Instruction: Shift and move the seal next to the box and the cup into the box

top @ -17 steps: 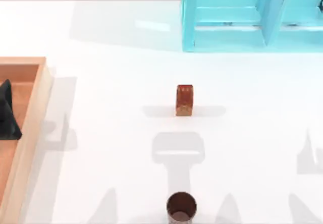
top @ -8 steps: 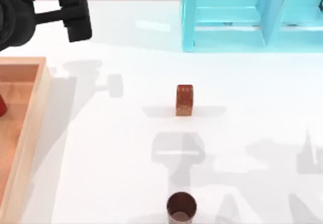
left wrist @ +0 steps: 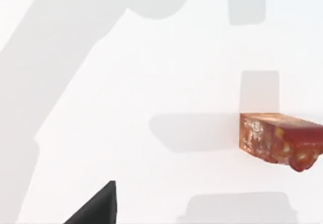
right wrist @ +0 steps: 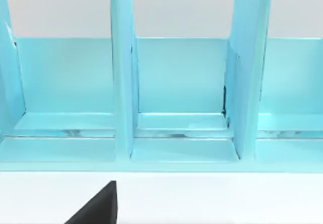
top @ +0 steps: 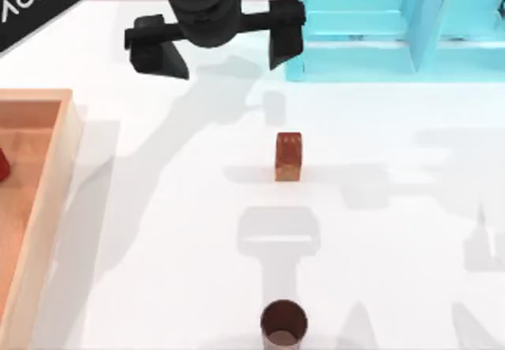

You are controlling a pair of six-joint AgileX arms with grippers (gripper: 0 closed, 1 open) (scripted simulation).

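Top view shows my left gripper (top: pixel 215 44) with fingers spread wide and empty, high beyond the seal (top: pixel 288 157), which stands nearer than it on bare table, presumably lining up a grasp.

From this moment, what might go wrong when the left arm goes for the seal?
1. The left gripper, jaws open, hangs close to the blue shelf; a wide swing may clip it.
2. The seal stands upright on a narrow base, so an off-centre approach could tip it.
3. The cup sits at the table's near edge, in line with the seal; a seal pushed that way might knock it off. The box lies far to the left.
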